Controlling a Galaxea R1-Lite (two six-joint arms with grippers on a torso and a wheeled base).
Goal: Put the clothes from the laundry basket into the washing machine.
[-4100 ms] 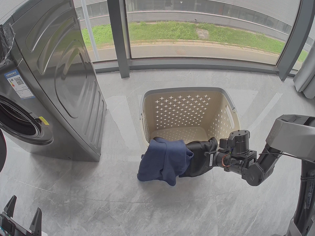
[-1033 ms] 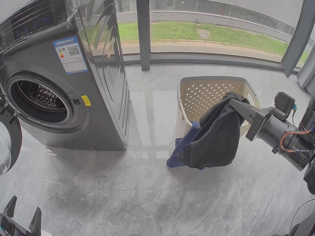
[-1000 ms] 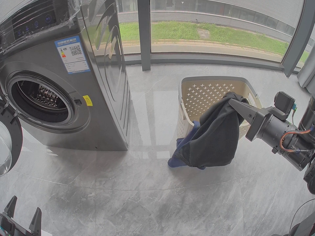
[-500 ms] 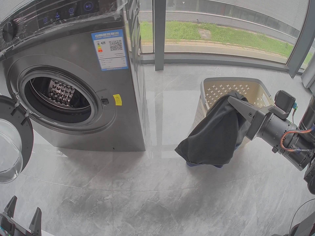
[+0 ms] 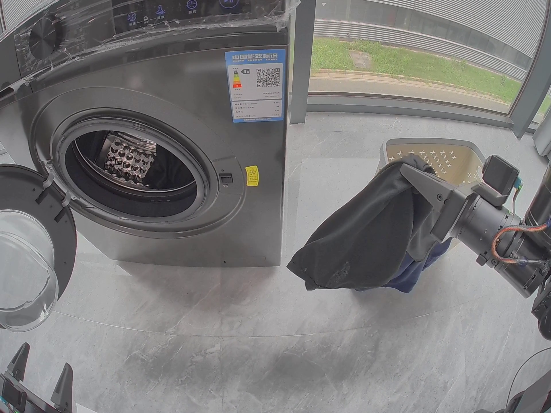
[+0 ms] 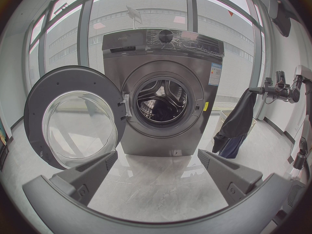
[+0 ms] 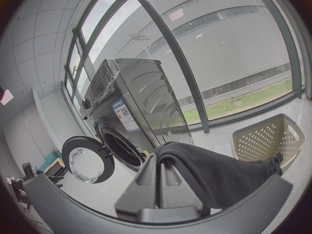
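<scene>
Just in front of the beige star-punched plastic laundry basket [image 5: 453, 157], the right gripper [image 5: 408, 171] is clamped on the top of a black cloth garment [image 5: 367, 230], with a dark blue garment [image 5: 416, 268] dangling beneath it. To their left the grey front-loading washing machine [image 5: 172, 81] stands with its round glass door [image 5: 31, 248] swung open. The left gripper [image 6: 156, 169] sits high above the floor, jaws wide and empty.
</scene>
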